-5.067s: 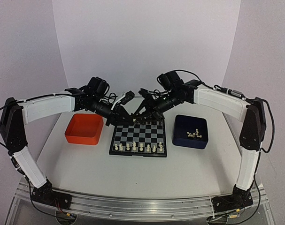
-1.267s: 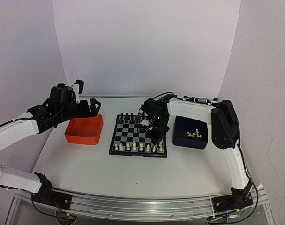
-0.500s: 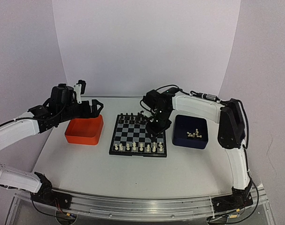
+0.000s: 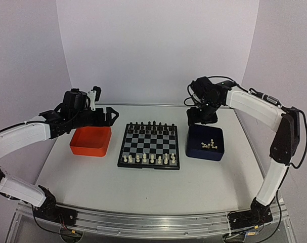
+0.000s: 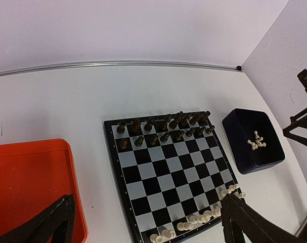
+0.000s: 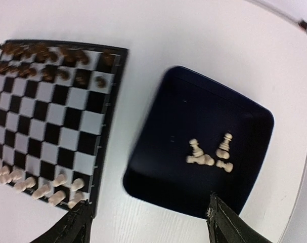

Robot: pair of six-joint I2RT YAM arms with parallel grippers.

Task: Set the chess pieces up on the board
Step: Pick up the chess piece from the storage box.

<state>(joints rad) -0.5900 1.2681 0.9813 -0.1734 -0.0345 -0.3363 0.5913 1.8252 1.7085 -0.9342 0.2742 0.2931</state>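
Observation:
The board lies mid-table, with black pieces along its far rows. Cream-white chess pieces line its near edge, and two more stand one row in at the right. Several white chess pieces lie loose in the dark blue tray. My right gripper hangs open and empty above that tray's far side; in its wrist view the loose pieces lie between and beyond its fingers. My left gripper is open and empty, high over the orange tray's far right corner, and its view looks down on the board.
The orange tray stands left of the board with nothing in it. Bare white table lies in front of the board and both trays. White walls close in the back and both sides.
My right gripper has lifted off the board's right side, swung back and right to above the blue tray, and opened. My left arm has shifted slightly to the right.

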